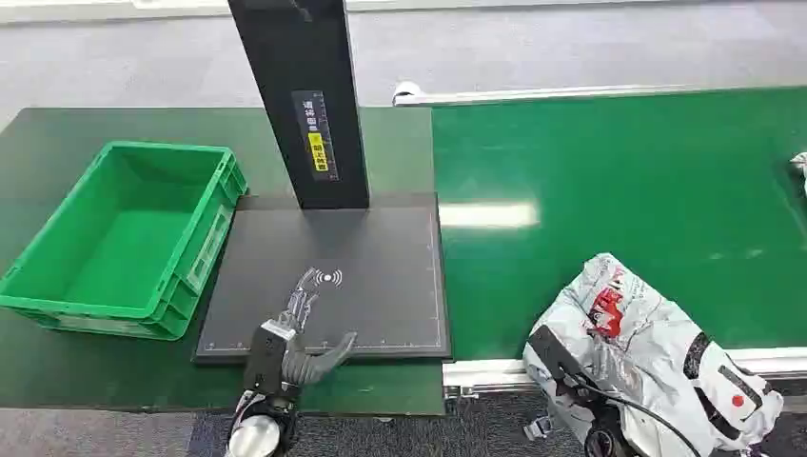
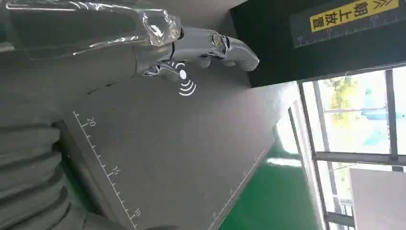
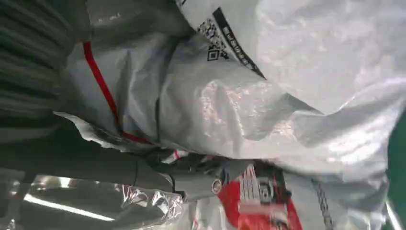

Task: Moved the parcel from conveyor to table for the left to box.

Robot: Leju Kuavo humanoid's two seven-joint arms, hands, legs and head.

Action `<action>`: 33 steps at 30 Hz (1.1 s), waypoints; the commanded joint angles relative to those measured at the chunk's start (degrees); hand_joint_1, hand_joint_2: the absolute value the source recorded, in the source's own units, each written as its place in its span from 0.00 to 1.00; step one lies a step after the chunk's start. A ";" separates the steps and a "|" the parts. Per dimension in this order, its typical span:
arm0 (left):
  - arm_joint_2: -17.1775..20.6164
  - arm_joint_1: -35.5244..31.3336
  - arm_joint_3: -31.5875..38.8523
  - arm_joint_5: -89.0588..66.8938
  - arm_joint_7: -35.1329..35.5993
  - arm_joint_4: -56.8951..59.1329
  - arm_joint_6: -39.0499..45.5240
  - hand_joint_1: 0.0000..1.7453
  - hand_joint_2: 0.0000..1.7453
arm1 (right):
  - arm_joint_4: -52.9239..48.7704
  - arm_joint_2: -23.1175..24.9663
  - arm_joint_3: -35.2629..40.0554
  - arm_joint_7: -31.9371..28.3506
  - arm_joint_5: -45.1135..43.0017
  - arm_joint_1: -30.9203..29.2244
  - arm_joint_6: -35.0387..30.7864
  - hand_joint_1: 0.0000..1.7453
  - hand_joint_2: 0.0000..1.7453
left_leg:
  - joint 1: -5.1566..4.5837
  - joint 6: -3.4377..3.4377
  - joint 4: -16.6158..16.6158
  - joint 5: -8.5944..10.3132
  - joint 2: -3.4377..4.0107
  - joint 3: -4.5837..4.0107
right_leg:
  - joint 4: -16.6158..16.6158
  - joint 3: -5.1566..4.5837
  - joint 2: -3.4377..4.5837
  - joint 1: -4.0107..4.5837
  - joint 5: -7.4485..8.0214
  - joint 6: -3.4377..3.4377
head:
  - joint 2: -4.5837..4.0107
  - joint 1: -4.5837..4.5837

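Parcel (image 1: 647, 352) at the conveyor's (image 1: 619, 209) near edge, overhanging it, apparently gripped by the right hand (image 3: 191, 179), though its fingers are mostly hidden. The move to the table (image 1: 95, 381) is not yet done. Left hand (image 1: 295, 333) hovers over the scanner pad (image 1: 381, 286), fingers apart. Green crate (image 1: 57, 295) waits beyond.

You see the parcel (image 1: 657, 357) covering the right hand, its lower corner cut off, label print (image 3: 229, 40) too small to read
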 commanded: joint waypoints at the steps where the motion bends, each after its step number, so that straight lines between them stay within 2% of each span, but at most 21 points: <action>1: 1.09 -0.60 0.08 0.20 -0.01 2.52 -0.14 0.00 1.00 | 1.24 2.21 -2.63 -3.79 -3.35 0.75 -1.99 1.00 1.00 | 0.03 -0.01 -0.05 0.02 -0.03 0.08 | -0.07 0.10 -0.02 0.04 0.01 -0.04 | 0.00 0.00; 3: 1.05 -0.57 0.05 0.20 -0.01 2.53 -0.14 0.00 1.00 | 1.22 2.19 -2.65 -3.80 -3.35 0.86 -1.99 1.00 1.00 | 0.04 -0.01 -0.16 0.08 -0.06 0.09 | -0.18 0.11 -0.04 0.05 0.07 -0.07 | 0.00 0.02; 5: 1.09 -0.34 0.07 0.19 0.00 2.28 -0.21 0.00 1.00 | -0.79 2.68 -2.82 -7.17 -6.30 1.49 -3.82 1.00 1.00 | 0.04 0.00 -0.13 0.05 -0.04 0.10 | -0.15 0.12 -0.03 0.05 0.05 -0.06 | 0.00 0.00; 8: 1.34 0.35 0.08 0.40 -0.26 1.23 -0.09 0.00 1.00 | -5.44 3.52 -2.67 -15.82 -14.26 2.43 -7.18 1.00 1.00 | 0.03 0.00 -0.08 0.01 -0.04 0.08 | -0.09 0.09 -0.03 0.04 0.01 -0.04 | 0.00 0.00; 31: 1.48 0.51 0.04 0.38 -0.23 0.85 -0.12 0.00 1.00 | -6.07 3.16 -2.30 -15.75 -14.61 2.68 -7.02 1.00 1.00 | 0.01 0.01 -0.05 0.01 0.02 -0.03 | -0.06 -0.01 0.04 0.02 0.03 -0.03 | 0.02 0.00; 33: 1.02 0.95 0.81 1.58 -2.06 0.00 0.96 0.00 1.00 | -8.59 4.30 -3.35 -25.34 -26.01 3.08 -9.09 1.00 1.00 | 0.01 0.01 -0.06 0.01 0.02 -0.03 | -0.07 -0.01 0.04 0.02 0.03 -0.03 | 0.00 0.00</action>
